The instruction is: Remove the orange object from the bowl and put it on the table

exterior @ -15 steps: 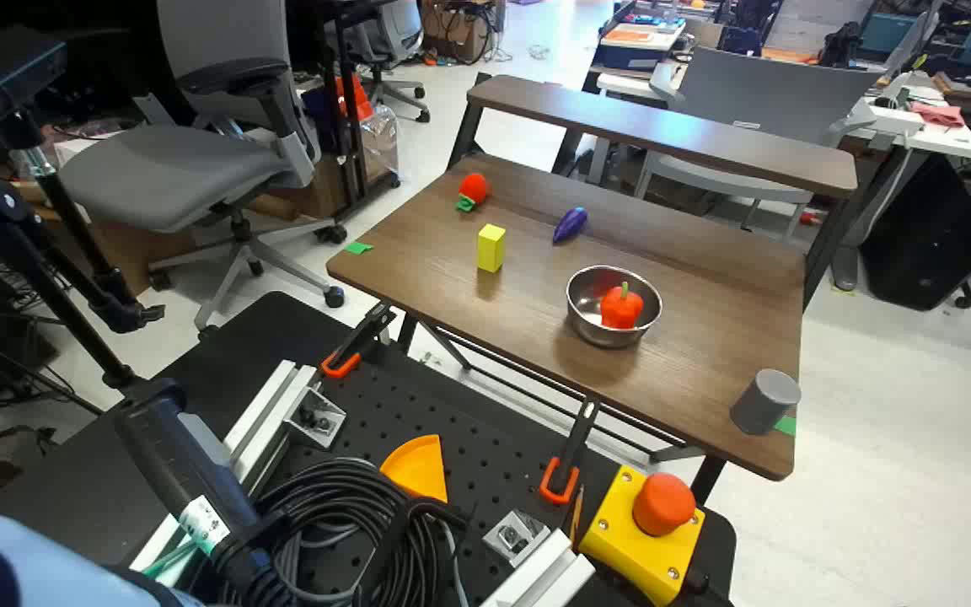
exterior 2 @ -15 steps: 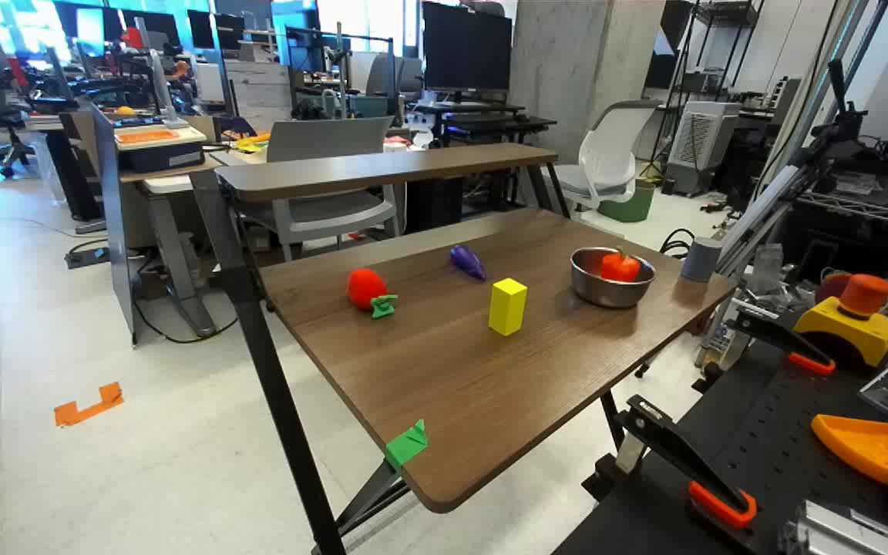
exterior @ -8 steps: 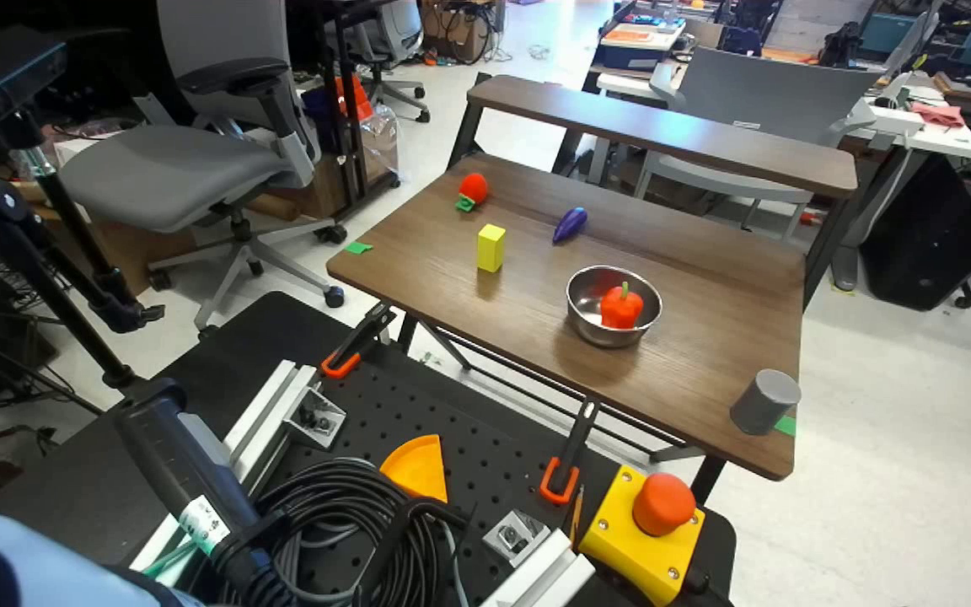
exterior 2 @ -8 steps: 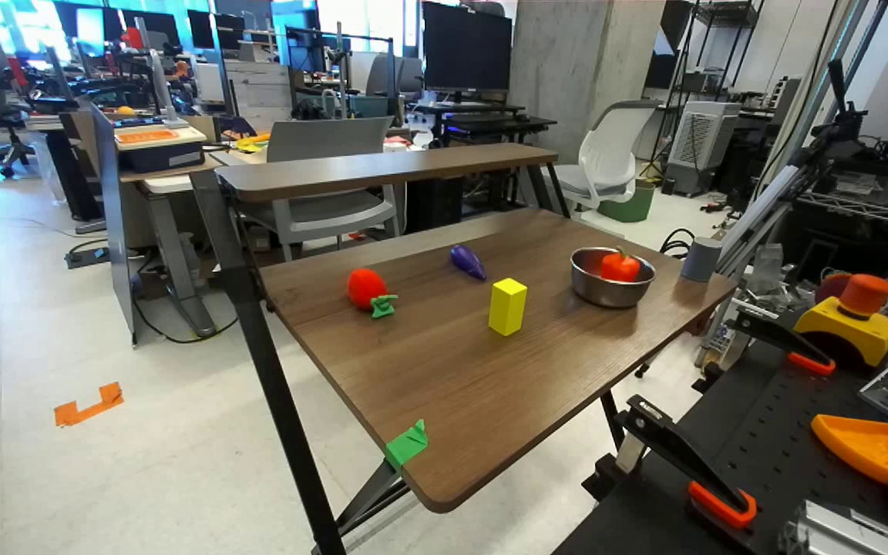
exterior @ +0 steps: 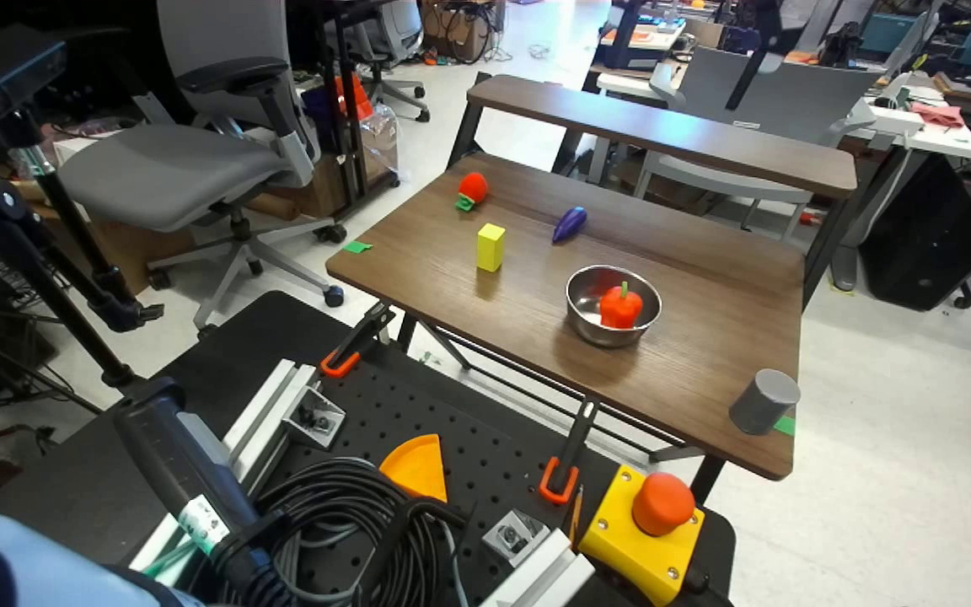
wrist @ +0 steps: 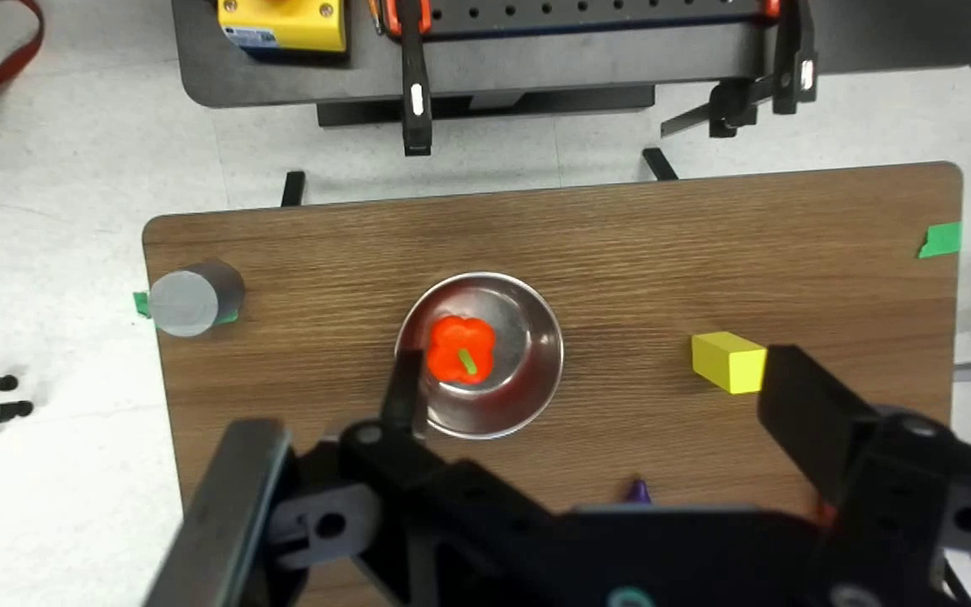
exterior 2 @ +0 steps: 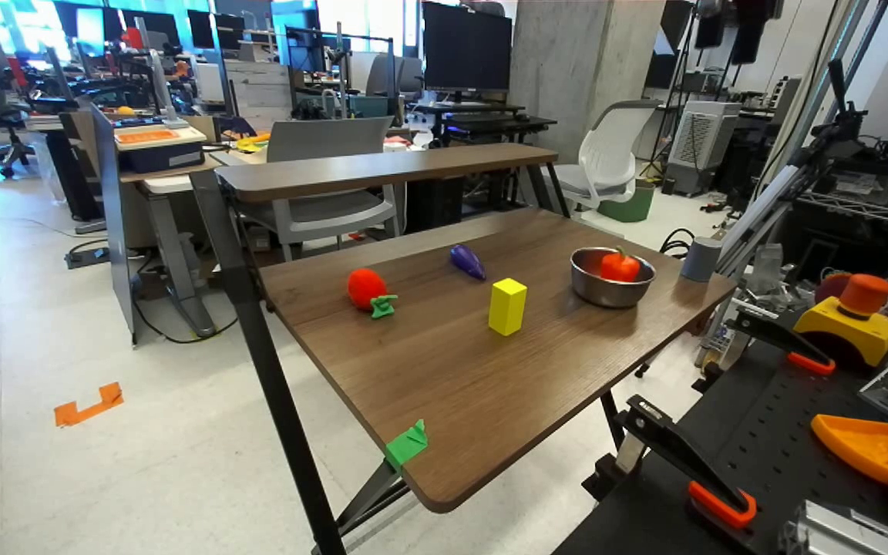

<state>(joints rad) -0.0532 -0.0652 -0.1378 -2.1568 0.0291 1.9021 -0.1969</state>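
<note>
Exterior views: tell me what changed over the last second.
The gripper has come into both exterior views at the top; neither showed it earlier. Nothing was taken hold of or let go. The pepper is still in the bowl; the block, purple toy, red toy and cylinder stayed put.

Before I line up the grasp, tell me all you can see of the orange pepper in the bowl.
The orange pepper is small, red-orange and lobed, with a smooth, plastic-looking skin and a short green stem pointing up. It stands roughly upright inside the metal bowl, off-centre, toward the side nearer the grey cylinder. The bowl supports it; whether it also touches the side wall is hard to tell. The open gripper is clear of it.
</note>
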